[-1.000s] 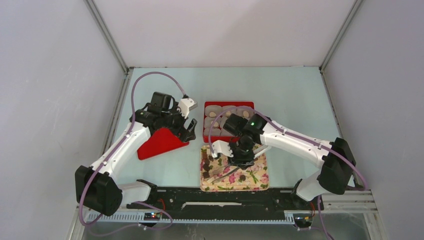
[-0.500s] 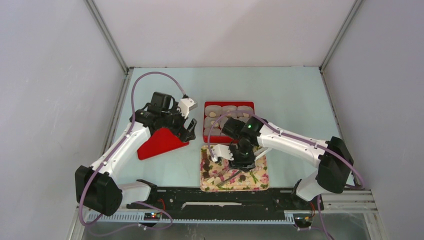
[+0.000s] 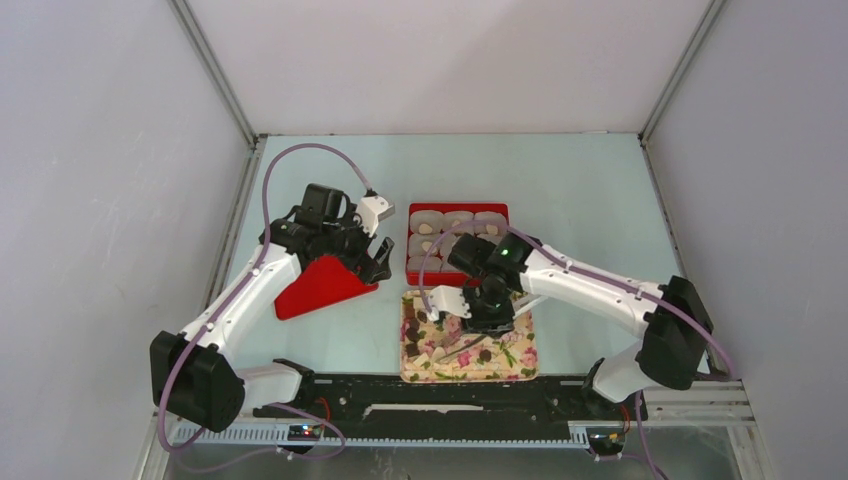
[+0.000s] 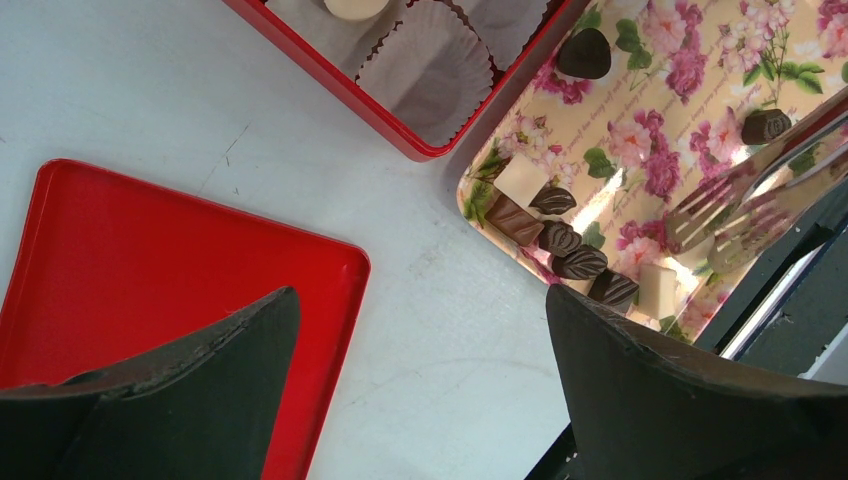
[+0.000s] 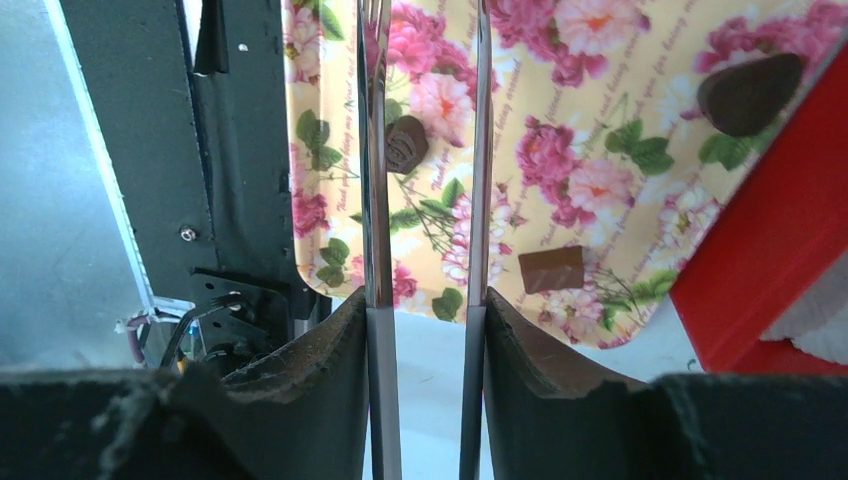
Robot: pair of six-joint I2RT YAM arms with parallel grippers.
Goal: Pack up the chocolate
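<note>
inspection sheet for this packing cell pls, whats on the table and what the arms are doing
surface: pale blue table, light scuffs
job's things: chocolate loose on floral tray; a few pale pieces in the red box's paper cups
clutter: red lid flat, left of the box
grippers: left gripper open above the lid; right gripper shut on tongs over the tray
cables: purple cables looped along both arms
surroundings: plain walls, metal frame posts

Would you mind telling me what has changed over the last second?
The right gripper, clamped on the metal tongs, shifted slightly over the floral tray. The tongs have just closed on a pale chocolate. The left gripper stays open above the red lid; the red box has not moved.
</note>
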